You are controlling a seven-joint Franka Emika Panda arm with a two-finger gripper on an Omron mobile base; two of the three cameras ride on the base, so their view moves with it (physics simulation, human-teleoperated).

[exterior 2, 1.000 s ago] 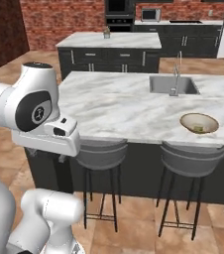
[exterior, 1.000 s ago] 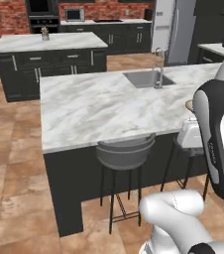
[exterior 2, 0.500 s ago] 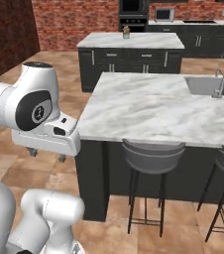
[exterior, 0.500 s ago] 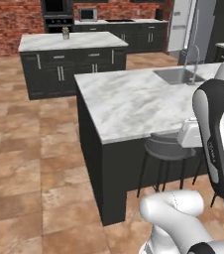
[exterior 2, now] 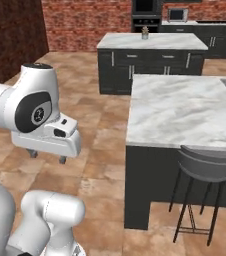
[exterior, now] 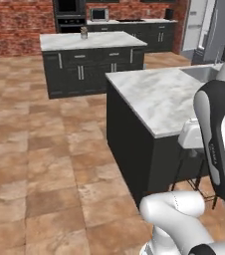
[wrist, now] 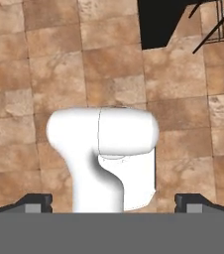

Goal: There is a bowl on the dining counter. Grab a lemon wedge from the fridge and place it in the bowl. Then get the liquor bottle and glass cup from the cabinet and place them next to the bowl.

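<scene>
Tiled floor [wrist: 34,59] under you; sink [exterior: 204,73] cut off at bench [exterior: 154,97] edge; fingers [wrist: 39,202] spread wide, empty.

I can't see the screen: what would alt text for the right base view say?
A white robot arm rises at the left over a brown tiled floor, beside a dark dining counter with a marble top and a grey stool tucked under it. Behind stand a second island and a brick wall.

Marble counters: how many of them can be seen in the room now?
2. The near dining counter stands beside the robot, with a stool under its edge; the far island stands before the brick wall. Others may be hidden.
</scene>
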